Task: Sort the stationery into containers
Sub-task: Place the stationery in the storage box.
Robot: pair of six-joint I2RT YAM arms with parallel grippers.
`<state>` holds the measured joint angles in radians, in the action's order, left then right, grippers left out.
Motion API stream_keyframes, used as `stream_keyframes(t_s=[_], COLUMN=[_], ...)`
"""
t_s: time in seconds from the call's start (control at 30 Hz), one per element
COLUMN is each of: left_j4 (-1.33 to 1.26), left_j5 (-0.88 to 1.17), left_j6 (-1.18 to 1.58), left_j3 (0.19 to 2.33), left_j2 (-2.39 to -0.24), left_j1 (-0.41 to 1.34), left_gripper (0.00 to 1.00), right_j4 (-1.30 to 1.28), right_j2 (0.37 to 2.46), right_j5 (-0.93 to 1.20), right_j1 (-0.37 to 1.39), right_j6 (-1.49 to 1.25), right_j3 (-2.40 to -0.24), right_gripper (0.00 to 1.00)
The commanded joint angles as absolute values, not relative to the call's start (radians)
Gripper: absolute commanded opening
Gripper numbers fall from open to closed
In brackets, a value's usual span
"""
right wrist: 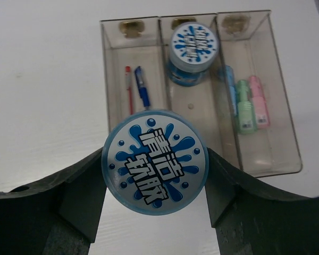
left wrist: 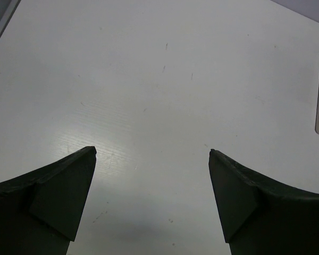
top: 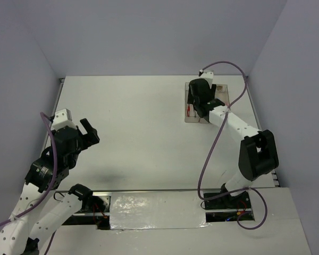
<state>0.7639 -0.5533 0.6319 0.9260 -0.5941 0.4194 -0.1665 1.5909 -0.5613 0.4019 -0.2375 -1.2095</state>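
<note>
One gel jar (right wrist: pixel 154 160) sat pinched in right gripper (right wrist: pixel 155 169) over tray (right wrist: pixel 287 159) edge, straddling divider (right wrist: pixel 164 79); early release risked wrong compartment or rolling off. Left gripper (left wrist: pixel 152 154) spread, empty.

Tray (right wrist: pixel 287 154) holds pens (right wrist: pixel 142 87), gel jar (right wrist: pixel 194 48), markers (right wrist: pixel 247 106); second jar (right wrist: pixel 155 162) gripped nearby.

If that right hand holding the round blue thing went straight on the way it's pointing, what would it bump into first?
Probably the clear tray: the right hand aims its gel jar at the tray's near end. Depth is unclear, so I cannot tell which compartment wall the jar would touch first.
</note>
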Motion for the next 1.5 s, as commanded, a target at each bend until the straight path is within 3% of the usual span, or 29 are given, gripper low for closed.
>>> stream_keyframes(t_s=[0.0, 0.47, 1.47], left_j4=[0.709, 0.695, 0.686], left_j5=[-0.529, -0.488, -0.468], left_j6=[0.606, 0.591, 0.580], left_j3=[0.919, 0.917, 0.916], left_j2=[-0.603, -0.623, -0.643], left_j1=[0.414, 0.414, 0.414], left_gripper=[0.99, 0.99, 0.99], right_j4=[-0.158, -0.123, -0.190], right_j2=[1.577, 1.683, 1.784], right_j5=[-0.566, -0.362, -0.331], right_j1=[0.339, 0.193, 0.117], right_j6=[-0.235, -0.213, -0.179], right_j3=[-1.210, -1.242, -1.301], right_gripper=[0.00, 0.00, 0.03])
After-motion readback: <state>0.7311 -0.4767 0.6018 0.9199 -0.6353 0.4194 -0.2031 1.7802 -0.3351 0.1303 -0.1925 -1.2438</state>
